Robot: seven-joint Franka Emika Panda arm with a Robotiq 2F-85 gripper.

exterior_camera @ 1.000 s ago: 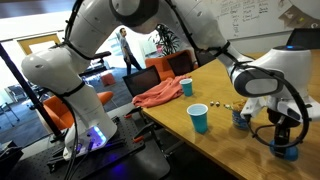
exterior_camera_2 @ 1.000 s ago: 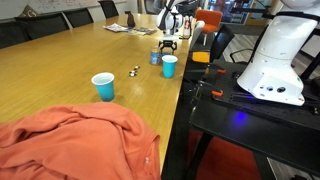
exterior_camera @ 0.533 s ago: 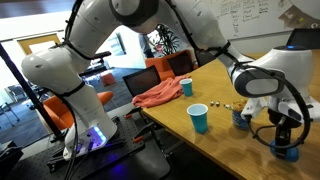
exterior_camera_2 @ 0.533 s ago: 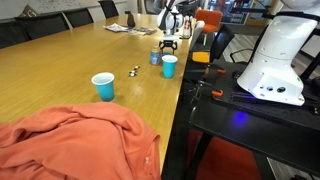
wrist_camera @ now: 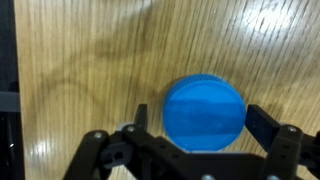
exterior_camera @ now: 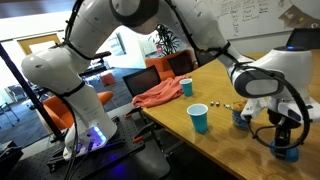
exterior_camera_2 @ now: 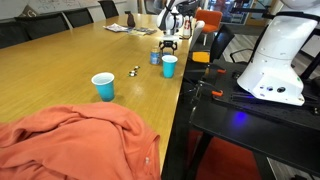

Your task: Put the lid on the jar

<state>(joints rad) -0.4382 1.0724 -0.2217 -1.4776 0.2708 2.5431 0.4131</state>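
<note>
The lid [wrist_camera: 205,112] is a flat bright-blue disc lying on the wooden table. In the wrist view it sits between my two fingers, with a small gap on the left only. My gripper [wrist_camera: 203,120] is open around it and not touching it. In an exterior view the gripper [exterior_camera: 283,135] hangs just above the lid [exterior_camera: 288,152] near the table's edge. The jar [exterior_camera: 240,118], small with a blue band, stands a short way from the gripper; it also shows in an exterior view [exterior_camera_2: 155,57], near the gripper [exterior_camera_2: 170,43].
Two blue plastic cups [exterior_camera: 199,119] [exterior_camera: 186,87] stand on the table, also seen as cups [exterior_camera_2: 169,66] [exterior_camera_2: 103,86]. An orange cloth [exterior_camera: 160,94] [exterior_camera_2: 80,140] lies at the table's end. Small loose bits [exterior_camera: 215,105] lie between the cups.
</note>
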